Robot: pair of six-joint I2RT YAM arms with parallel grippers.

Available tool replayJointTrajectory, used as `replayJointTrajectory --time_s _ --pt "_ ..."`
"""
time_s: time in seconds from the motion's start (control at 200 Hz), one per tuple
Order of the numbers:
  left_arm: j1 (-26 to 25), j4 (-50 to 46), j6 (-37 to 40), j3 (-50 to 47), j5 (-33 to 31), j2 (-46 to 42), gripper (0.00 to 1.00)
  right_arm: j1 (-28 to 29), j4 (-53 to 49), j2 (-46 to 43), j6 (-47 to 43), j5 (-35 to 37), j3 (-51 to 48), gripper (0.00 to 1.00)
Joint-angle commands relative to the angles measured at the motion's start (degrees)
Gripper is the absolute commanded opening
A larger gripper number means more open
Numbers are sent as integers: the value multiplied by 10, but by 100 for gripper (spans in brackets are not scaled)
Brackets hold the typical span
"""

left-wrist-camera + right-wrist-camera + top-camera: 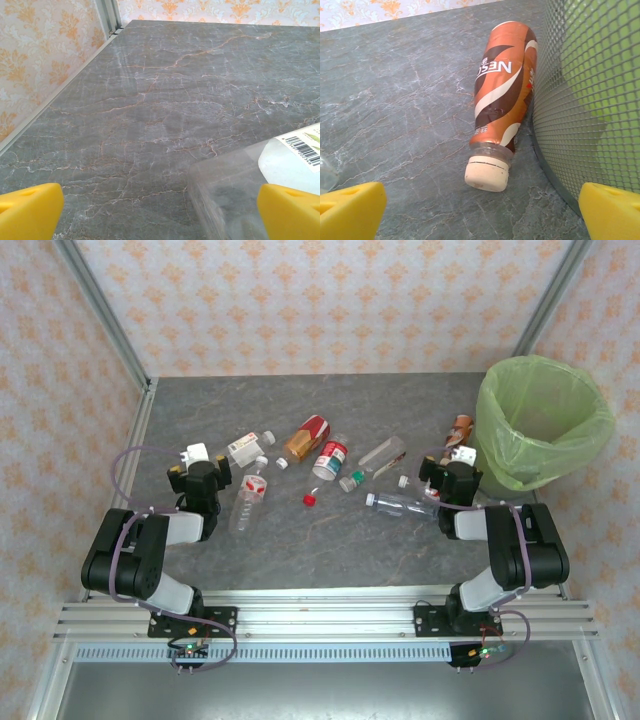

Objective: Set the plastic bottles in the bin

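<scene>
- The right hand [480, 214], fingers spread wide and holding nothing, faces the brown bottle [501, 85], which lies on the surface [395, 100] straight ahead of it.
- The bottle's long axis runs away from the hand, nearly in line with its reach, with the cream cap at the near end. A grasp across the body would, I judge, need one finger on each side.
- The bottle's right flank lies along the wall of the bin [590, 90], so close that I cannot tell touching from just beside. Room for a finger on that side looks scant.
- The right arm is the nearer one to both this bottle and the bin.
- The left hand [160, 212] is likewise spread and empty. A clear bottle [235, 190] lies low by its right finger.
- The other bottles [330, 457] lie scattered mid-surface between the arms, apart from the bin.
- Hard to make out: the clear bottle is cut off at the frame edge, so its cap is unseen. From above, the right hand covers part of the brown bottle, and the bin's floor is unclear through the bag.
</scene>
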Motion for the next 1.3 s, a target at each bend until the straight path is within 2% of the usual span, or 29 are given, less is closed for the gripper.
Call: replayJointTrajectory --time_s 0.0,0.045,0.115,0.255,0.35,0.48,0.565,0.636,0.711,0.821,1.046,1.181,1.291 --pt "-8 5 14 -2 4 -21 100 -3 -5 -30 -11 -21 1 99" --pt "-11 5 15 -8 -5 -38 100 -3 -26 -50 -12 -23 3 99" --pt "-11 -85 -1 15 -34 -86 100 -3 -64 -80 -14 -30 10 99" --pt "-12 -170 -9 32 -28 -173 100 -3 -105 -138 -5 -38 3 99" --pt "-11 -241 -49 54 -50 -224 100 -3 -140 -184 15 -34 -3 99" --pt "-11 -418 -132 128 -56 -259 100 -3 -228 -257 56 -48 3 99" --pt "-12 -538 -207 179 -36 -264 100 -2 -277 -300 69 -85 3 99" --pt "-12 -632 -257 213 3 -264 100 -3 -311 -329 104 -99 5 99" --pt "-16 -692 -304 230 63 -264 100 -3 -344 -346 126 -130 11 99" --pt "-42 -750 -341 232 117 -269 100 -2 -378 -348 174 -155 19 99" --pt "-131 -799 -342 204 191 -271 100 -2 -381 -338 184 -148 19 99" --pt "-139 -798 -342 167 212 -269 100 -2 -388 -328 201 -147 35 99" --pt "-139 -766 -316 151 250 -241 100 -2 -394 -329 219 -114 34 99"
